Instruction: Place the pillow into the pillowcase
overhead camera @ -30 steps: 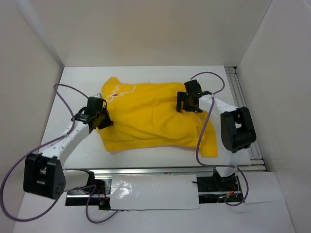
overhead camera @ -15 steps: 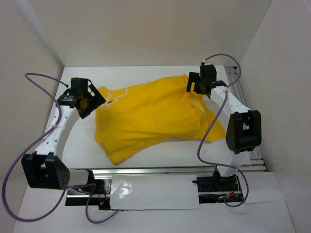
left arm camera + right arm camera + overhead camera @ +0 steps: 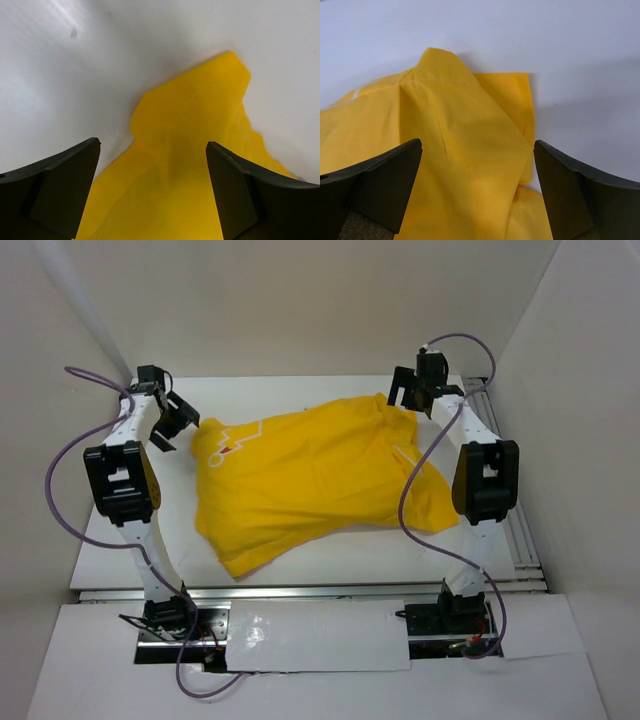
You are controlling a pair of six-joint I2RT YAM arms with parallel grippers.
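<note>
- Yellow pillowcase point(image 3: 320, 480) lies rumpled in the middle of the table point(image 3: 340, 560), white print far-left.
- left gripper point(image 3: 177, 433) and right gripper point(image 3: 405, 403) both gape empty by its far corners.
- purple cable point(image 3: 412, 490) crosses its right side.

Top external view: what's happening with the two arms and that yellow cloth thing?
The yellow pillowcase lies spread and rumpled on the white table. Neither arm is handling it: the left pincer is open and empty near the case's far-left corner, and the right pincer is open and empty near its far-right corner. No white pillow shows anywhere. The case looks mounded, so the pillow may be inside, but that cannot be confirmed.
</note>
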